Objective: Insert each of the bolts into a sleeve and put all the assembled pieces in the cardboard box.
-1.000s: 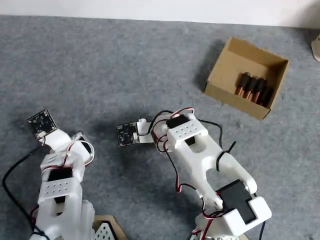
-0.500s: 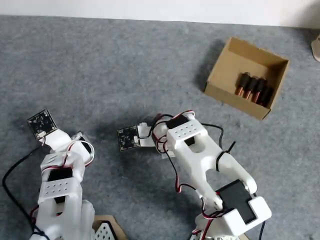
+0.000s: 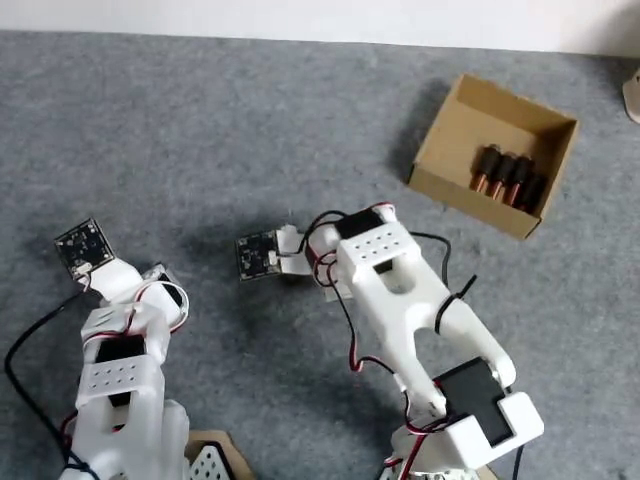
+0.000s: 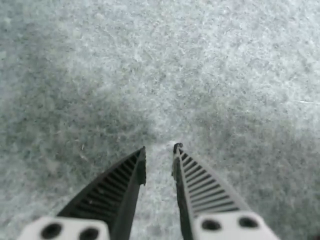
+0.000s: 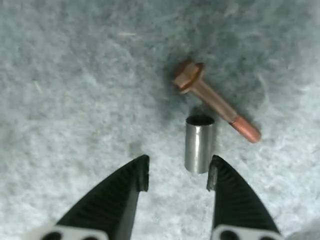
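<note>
Beneath the right gripper [image 5: 178, 172], spread wide and empty: one copper bolt [image 5: 215, 102] lying flat and one steel sleeve [image 5: 199, 143], nearly touching it, just beside one jaw, possibly upright. Over bare grey mat [image 3: 200, 130], left gripper [image 4: 159, 150] narrowly parted, holding nothing. Inside the cardboard box [image 3: 455, 195], several assembled pieces [image 3: 505, 177]. Likely step: fetching the last pair. Next: centre on the sleeve, then close.

left hand [image 4: 159, 149] barely parted, right hand [image 5: 178, 172] spread
</note>
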`<state>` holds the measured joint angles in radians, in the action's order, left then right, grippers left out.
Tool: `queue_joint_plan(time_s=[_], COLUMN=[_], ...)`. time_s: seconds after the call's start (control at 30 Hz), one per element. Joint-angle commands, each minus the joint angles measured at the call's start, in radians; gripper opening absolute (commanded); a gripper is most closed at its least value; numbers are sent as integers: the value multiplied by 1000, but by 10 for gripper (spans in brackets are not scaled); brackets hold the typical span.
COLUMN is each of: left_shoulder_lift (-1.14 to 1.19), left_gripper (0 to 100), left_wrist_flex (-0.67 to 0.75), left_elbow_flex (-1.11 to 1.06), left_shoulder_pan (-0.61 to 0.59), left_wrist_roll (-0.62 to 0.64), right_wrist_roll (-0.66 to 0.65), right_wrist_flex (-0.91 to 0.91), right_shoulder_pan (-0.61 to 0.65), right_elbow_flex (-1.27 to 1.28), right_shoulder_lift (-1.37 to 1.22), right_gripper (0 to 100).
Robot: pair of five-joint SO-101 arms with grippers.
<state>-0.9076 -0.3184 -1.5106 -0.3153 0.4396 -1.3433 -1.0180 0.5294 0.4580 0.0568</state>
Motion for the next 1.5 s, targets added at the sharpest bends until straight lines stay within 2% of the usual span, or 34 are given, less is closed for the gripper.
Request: queue_joint_plan(time_s=[0.0, 0.27, 0.47, 0.9, 1.07, 1.47], left_shoulder_lift=[-15, -15, -15, -15, -15, -15], left_gripper=[98, 98, 98, 98, 98, 98], left_wrist_flex=[20, 20, 20, 20, 20, 20], left_elbow_flex=[5, 5, 5, 5, 5, 5], left_shoulder_pan=[-12, -12, -12, -12, -12, -12], left_wrist_roll=[-6, -6, -6, -6, -6, -6], right_wrist_roll=[-5, -5, -8, -5, -5, -5], right_wrist_flex=[-10, 7, 188, 206, 321, 326], right_shoulder_pan=[-16, -15, -13, -1, -7, 18], right_elbow_flex=[-54, -50, -21, 68, 111, 107], right_shoulder_lift=[7, 2, 1, -1, -94, -265], right_gripper=[184, 184, 184, 184, 184, 176])
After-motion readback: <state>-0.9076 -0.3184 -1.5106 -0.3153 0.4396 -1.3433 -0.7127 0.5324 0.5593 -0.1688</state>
